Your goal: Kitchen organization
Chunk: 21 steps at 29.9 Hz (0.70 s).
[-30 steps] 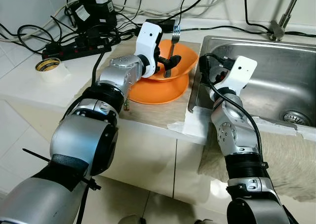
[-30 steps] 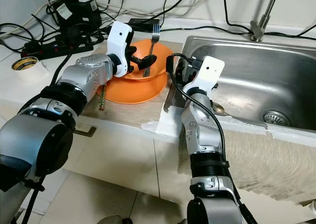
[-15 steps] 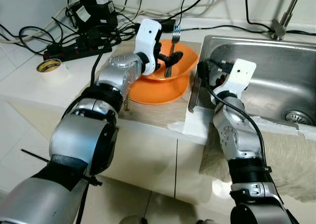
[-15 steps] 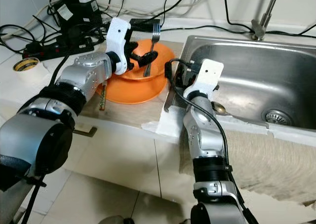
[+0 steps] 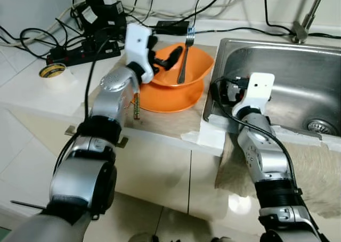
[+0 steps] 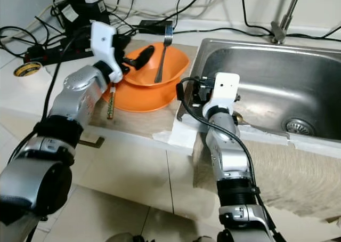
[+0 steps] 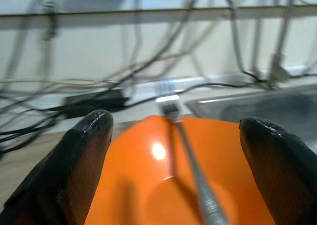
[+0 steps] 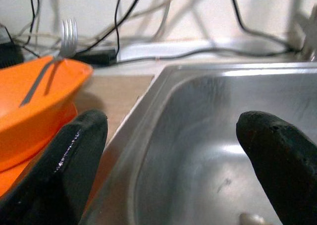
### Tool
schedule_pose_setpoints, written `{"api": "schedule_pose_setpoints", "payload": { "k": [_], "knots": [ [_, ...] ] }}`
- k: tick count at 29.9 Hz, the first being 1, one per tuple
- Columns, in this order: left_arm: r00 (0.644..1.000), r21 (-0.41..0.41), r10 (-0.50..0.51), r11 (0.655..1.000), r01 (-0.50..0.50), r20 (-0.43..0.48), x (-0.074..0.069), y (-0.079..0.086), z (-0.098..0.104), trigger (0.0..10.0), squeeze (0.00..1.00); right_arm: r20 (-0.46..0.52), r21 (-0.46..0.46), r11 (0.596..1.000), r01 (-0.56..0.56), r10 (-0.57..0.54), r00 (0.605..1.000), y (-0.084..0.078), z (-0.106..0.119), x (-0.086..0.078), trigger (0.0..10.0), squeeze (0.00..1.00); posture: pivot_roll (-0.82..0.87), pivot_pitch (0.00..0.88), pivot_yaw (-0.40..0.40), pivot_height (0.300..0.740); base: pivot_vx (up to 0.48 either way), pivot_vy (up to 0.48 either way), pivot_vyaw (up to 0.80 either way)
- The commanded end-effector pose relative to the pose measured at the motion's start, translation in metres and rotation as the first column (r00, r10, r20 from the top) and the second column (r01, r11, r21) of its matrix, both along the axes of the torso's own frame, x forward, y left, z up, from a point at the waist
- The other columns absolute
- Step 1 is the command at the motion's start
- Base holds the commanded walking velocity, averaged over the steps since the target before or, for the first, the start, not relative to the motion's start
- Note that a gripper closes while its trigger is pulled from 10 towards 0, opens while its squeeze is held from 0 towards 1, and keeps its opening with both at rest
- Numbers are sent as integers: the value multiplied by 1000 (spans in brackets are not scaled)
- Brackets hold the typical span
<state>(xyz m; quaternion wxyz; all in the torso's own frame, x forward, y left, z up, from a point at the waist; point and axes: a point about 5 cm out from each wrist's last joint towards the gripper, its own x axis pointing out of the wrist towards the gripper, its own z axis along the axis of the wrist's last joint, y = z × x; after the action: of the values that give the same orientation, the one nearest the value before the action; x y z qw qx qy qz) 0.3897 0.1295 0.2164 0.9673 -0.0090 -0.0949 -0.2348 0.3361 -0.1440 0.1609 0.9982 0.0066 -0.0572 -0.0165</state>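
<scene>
Left gripper (image 7: 173,136) spread wide, empty; fork (image 7: 195,170) beyond fingertips, untouched, leaning in orange bowl (image 7: 148,185); right gripper (image 8: 171,150) wide open, empty, over sink (image 8: 208,136).

Setting: home kitchen. Evidence: stainless sink (image 5: 298,77) set into a pale stone counter (image 5: 32,93), tap stem (image 5: 308,15) at 1 o'clock, tiled wall and floor. Orange bowls (image 5: 176,85) with a fork (image 5: 185,55) at 12 o'clock. Power strip (image 5: 80,51) and tangled cables at 10 o'clock.
</scene>
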Motion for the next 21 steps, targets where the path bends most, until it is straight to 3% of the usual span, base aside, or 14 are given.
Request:
{"api": "schedule_pose_setpoints", "payload": {
  "k": [1,5,11,13,21],
  "knots": [
    [995,-27,97,995,-96,20,-5,23,3,10000,0,27,-9,1000,0,0,1000,1,-1,-4,10000,0,14,0,74,740,0,0,0],
    [982,-66,184,981,-182,26,-17,37,-2,10000,0,57,-29,999,17,-16,998,-5,-5,-9,10000,0,23,0,73,740,0,0,0],
    [965,-52,258,965,-256,48,-25,45,-4,10000,0,78,-53,998,28,-24,997,-7,-10,-12,10000,0,30,0,70,740,0,0,0],
    [942,-56,334,941,-332,31,-30,59,-7,10000,0,97,-74,996,42,-35,995,-8,-13,-15,10000,0,32,0,68,740,0,0,0],
    [930,-47,365,929,-366,-31,-54,62,-20,10000,0,123,-75,994,84,-74,990,-14,-15,-26,10000,0,34,0,67,740,0,0,0]
  ]
}}
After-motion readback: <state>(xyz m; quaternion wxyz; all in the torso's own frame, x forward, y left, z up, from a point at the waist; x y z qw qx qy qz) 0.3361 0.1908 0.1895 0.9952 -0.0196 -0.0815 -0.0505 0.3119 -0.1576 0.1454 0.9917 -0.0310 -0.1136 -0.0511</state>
